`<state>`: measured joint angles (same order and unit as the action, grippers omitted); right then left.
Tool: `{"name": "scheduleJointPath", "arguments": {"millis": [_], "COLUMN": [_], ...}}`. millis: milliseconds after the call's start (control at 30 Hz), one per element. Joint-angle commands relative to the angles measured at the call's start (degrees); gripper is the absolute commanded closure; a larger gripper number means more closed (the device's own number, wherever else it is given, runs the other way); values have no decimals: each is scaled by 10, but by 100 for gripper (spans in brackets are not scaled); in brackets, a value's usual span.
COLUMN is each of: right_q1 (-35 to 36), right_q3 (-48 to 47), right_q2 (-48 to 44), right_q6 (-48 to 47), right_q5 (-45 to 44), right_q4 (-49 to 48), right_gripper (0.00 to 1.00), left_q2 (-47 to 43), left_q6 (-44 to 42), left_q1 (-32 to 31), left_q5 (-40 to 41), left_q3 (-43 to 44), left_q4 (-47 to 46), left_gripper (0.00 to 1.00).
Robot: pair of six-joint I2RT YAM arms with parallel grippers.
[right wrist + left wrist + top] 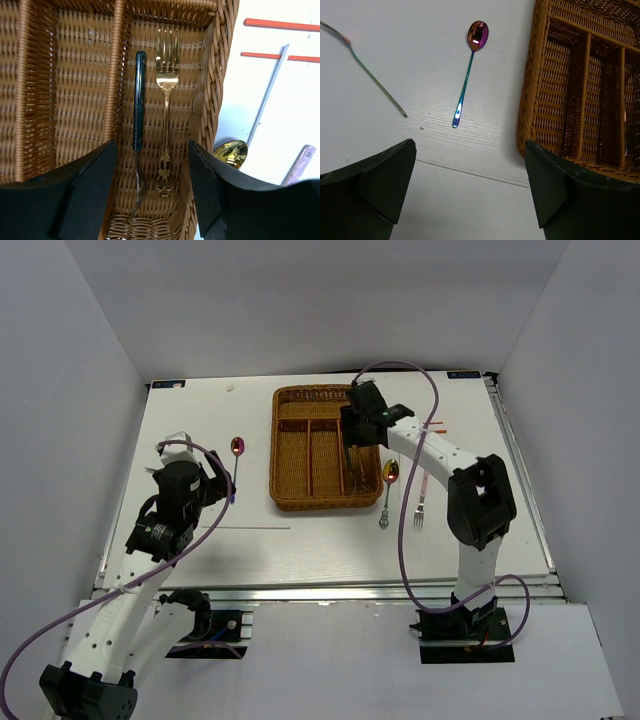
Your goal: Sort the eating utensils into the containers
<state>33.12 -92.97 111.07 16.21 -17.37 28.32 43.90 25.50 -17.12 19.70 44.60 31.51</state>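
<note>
The brown wicker tray (276,455) lies at the table's middle. My right gripper (150,192) hangs open over its right long slot (165,45), nothing between its fingers. In that slot a gold fork (166,95) and a green-handled fork (139,105) lie side by side. From above, the right gripper (357,443) covers only the back part of that slot. My left gripper (470,192) is open and empty over bare table, left of the tray (532,100). An iridescent purple spoon (469,75) lies ahead of it, also seen from above (236,452).
A second thin iridescent utensil (372,77) lies left of the purple spoon. Right of the tray lie a gold spoon (231,152), red chopsticks (280,24), a silver chopstick (270,90) and a silver fork (420,508). White walls enclose the table.
</note>
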Motion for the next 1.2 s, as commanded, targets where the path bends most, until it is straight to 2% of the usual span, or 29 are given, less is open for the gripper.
{"name": "scheduleJointPath", "arguments": {"millis": [0, 133, 200, 267, 467, 567, 867, 1167], "right_q1": [-9, -13, -15, -15, -15, -16, -27, -39], "right_q3": [2, 60, 95, 146, 296, 306, 336, 342], "right_q2": [-46, -85, -100, -120, -211, -219, -183, -140], "right_q6": [23, 70, 104, 120, 158, 163, 170, 165], "right_q5": [15, -9, -30, -35, -43, -79, -92, -62], "right_q4": [-12, -5, -3, -4, -60, -49, -76, -115], "right_gripper": [35, 37, 43, 55, 54, 54, 60, 60], "left_q2": [-2, -7, -9, -10, -9, -7, -8, -1], "left_q6": [0, 0, 1, 1, 0, 0, 2, 1], "left_q1": [-3, -3, -3, -3, -5, -4, -4, -5], "left_q5": [9, 10, 11, 11, 9, 8, 13, 12], "left_q3": [0, 1, 1, 1, 0, 0, 0, 1], "left_q4": [3, 3, 3, 3, 2, 1, 3, 4], "left_gripper": [2, 2, 2, 2, 2, 2, 2, 2]}}
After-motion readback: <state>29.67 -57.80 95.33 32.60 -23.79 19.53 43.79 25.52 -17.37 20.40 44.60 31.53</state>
